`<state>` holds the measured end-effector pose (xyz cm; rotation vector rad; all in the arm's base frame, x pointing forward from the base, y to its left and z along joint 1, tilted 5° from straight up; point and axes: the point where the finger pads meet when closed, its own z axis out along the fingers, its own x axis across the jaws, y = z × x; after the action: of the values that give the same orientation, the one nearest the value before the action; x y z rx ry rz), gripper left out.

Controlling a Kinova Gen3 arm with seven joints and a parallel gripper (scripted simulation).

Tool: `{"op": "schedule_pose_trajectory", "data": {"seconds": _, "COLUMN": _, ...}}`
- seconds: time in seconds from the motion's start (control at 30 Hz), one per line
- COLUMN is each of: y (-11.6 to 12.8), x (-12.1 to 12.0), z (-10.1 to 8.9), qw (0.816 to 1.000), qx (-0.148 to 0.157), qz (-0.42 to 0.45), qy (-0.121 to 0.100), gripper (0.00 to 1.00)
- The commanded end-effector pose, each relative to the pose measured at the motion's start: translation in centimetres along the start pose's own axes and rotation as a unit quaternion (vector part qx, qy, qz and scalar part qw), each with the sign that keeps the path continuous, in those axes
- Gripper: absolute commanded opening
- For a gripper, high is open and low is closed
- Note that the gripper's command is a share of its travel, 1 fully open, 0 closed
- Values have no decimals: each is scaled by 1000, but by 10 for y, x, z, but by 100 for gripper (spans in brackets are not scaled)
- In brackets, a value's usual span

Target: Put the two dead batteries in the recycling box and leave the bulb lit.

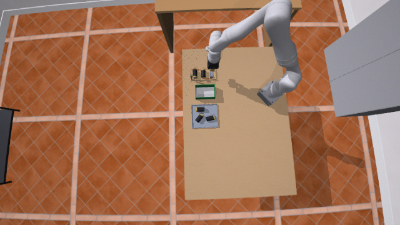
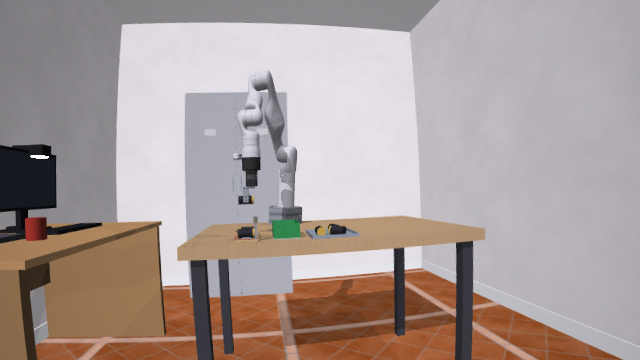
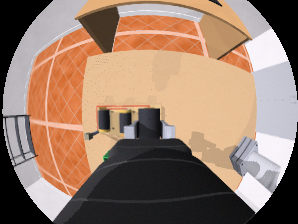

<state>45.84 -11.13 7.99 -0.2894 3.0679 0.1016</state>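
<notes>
On the work table (image 1: pixel 244 150), everything is referenced to the battery holder (image 1: pixel 204 74) near the far-left corner. Arm (image 1: pixel 278 34) is the biggest item: base block (image 1: pixel 268 94) sits on the table well to the right of the holder, links arch up and over, wrist comes down vertical just beside the holder's right end. Grey tray (image 1: pixel 205 116) lies on the near side of the holder, past the box, with three loose batteries (image 1: pixel 205 117) on it, lying at different angles, none touching the holder. Green recycling box (image 1: pixel 205 92) stands upright between holder and tray, just beside the holder, pale floor visible inside, no battery seen in it. Holder itself carries two black batteries (image 1: pixel 199 73) in its left and middle slots; right slot shows bare grey metal. Gripper (image 2: pixel 245 199) hangs above the holder's right end, well clear of the table in the exterior view, fingers clamped on one battery (image 2: pixel 245 199). That cell is held horizontal, black body with a yellow end facing right, directly under the wrist and straight above the holder. Wrist view shows the held cell (image 3: pixel 148 123) as a dark block in front of the holder (image 3: pixel 127 111); fingers themselves are visible on either side of it there. Bulb state: cannot tell at this scale.
</notes>
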Motion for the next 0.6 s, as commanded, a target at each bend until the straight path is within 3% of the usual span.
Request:
{"op": "schedule_pose_trajectory", "data": {"seconds": 0.0, "y": -1, "x": -1, "z": -3, "qw": 1000, "qx": 2, "qz": 0, "qy": -2, "gripper": 57}}
{"op": "schedule_pose_trajectory", "data": {"seconds": 0.4, "y": 9, "x": -2, "z": -3, "qw": 1000, "qx": 2, "qz": 0, "qy": -2, "gripper": 57}}
{"op": "schedule_pose_trajectory", "data": {"seconds": 0.57, "y": 25, "x": -3, "z": -2, "qw": 1000, "qx": 2, "qz": 0, "qy": -2, "gripper": 57}}
